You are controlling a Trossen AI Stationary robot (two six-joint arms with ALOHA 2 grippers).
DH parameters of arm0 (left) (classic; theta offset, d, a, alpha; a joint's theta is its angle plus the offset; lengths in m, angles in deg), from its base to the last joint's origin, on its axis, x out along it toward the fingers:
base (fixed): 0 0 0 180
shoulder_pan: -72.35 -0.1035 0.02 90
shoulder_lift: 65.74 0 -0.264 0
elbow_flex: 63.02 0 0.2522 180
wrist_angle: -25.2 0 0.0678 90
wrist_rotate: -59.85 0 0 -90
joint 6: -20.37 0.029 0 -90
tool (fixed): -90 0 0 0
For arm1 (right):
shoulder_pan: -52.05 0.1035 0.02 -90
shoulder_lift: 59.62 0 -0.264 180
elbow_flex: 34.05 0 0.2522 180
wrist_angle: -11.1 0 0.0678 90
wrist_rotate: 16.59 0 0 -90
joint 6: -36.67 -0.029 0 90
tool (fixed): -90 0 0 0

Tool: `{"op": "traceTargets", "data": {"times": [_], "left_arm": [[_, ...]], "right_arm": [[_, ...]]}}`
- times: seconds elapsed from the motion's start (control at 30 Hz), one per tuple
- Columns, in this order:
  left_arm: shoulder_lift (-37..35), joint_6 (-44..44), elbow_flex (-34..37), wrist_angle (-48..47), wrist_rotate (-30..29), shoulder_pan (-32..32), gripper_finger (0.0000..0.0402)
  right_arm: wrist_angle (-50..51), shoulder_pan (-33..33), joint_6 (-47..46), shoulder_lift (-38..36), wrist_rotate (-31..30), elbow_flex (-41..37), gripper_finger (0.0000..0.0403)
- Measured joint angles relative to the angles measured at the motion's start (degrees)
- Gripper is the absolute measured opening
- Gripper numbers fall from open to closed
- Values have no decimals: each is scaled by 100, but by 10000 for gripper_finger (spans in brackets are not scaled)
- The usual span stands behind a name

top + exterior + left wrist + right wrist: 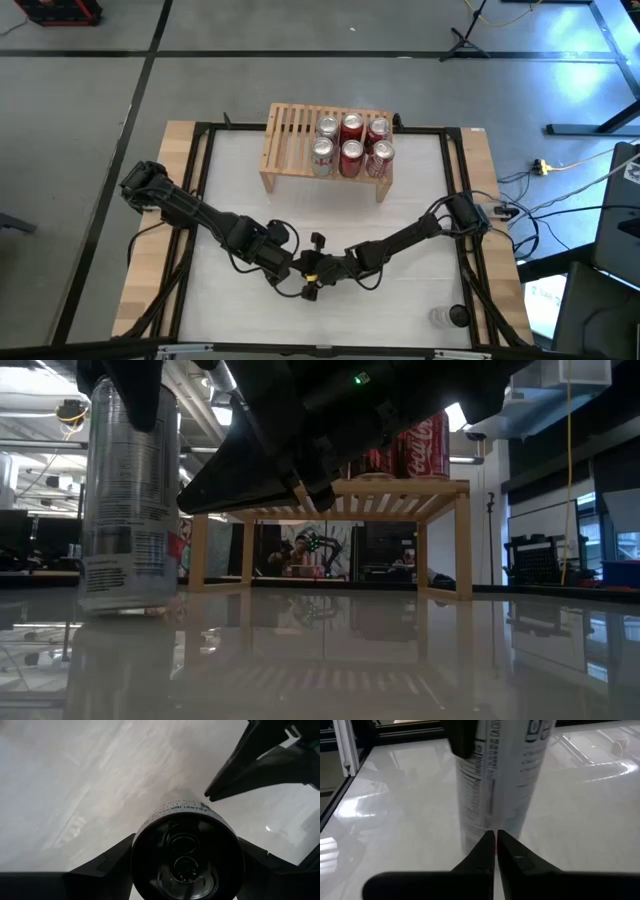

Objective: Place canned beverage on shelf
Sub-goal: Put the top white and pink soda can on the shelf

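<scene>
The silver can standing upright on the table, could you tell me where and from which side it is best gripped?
Grip the can across its round side wall near the upper part, coming from above, fingers on opposite sides. It stands upright on the table, and the left end effector already holds it this way.

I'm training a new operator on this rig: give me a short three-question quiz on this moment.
1. True or false: the left gripper is closed around a silver can.
2. How many cans stand on the shelf? A) four B) six C) eight
3. Fill in: the right gripper has its fingers ____, pointing at the silver can's base.

Key: 1 true. 2 B. 3 shut.
</scene>
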Motion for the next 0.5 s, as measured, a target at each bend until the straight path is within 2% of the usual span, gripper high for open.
{"op": "traceTargets", "data": {"times": [0.27,0.5], "left_arm": [[-4,17,0,-10,-29,-17,242],[-4,33,0,20,18,-17,293]], "right_arm": [[-2,0,0,0,7,-1,12],[0,0,0,0,12,-1,12]]}}
